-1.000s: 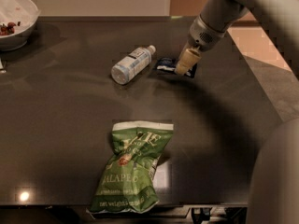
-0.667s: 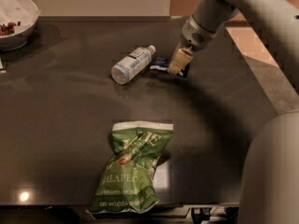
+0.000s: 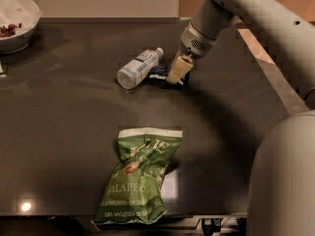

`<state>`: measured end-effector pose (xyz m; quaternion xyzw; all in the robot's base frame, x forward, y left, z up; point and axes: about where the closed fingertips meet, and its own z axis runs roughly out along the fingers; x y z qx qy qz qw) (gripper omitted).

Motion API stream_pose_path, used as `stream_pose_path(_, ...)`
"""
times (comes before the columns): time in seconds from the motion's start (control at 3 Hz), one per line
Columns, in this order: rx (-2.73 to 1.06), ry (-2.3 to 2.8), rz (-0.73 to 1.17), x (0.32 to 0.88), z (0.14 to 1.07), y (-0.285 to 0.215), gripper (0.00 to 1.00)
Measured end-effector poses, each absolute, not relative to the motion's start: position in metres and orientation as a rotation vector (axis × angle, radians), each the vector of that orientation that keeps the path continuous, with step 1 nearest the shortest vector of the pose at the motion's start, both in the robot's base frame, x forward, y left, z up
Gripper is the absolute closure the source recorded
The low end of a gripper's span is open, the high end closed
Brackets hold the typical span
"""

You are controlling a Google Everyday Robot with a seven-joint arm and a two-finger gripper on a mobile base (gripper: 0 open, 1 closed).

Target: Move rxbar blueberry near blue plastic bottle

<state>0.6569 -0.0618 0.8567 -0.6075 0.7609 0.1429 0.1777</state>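
The blue plastic bottle (image 3: 139, 68) lies on its side on the dark table, cap pointing up and right. The rxbar blueberry (image 3: 160, 73), a dark navy wrapper, lies just right of the bottle, touching or nearly touching it, and is partly hidden by my gripper. My gripper (image 3: 177, 72) reaches down from the upper right, its pale fingers (image 3: 178, 68) over the bar's right end.
A large green chip bag (image 3: 137, 176) lies near the table's front edge. A white bowl (image 3: 15, 18) with dark bits stands at the back left corner. My arm's body (image 3: 283, 176) fills the lower right. The table's right edge (image 3: 268, 63) runs diagonally.
My gripper has moved left with the bar, bringing it closer to the bottle. The bottle and chip bag have not moved.
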Motion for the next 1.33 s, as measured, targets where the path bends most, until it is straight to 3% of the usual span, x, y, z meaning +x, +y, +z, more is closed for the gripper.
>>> stream_pose_path(0.67, -1.721, 2.152, 0.409, 0.6589, 0.852, -0.0582, 0.13)
stream_pose_path(1.0, -1.722, 2.151, 0.412, 0.6597, 0.8498, -0.0566, 0.0)
stream_pose_path(1.33, -1.722, 2.151, 0.412, 0.6598, 0.8497, -0.0565, 0.0)
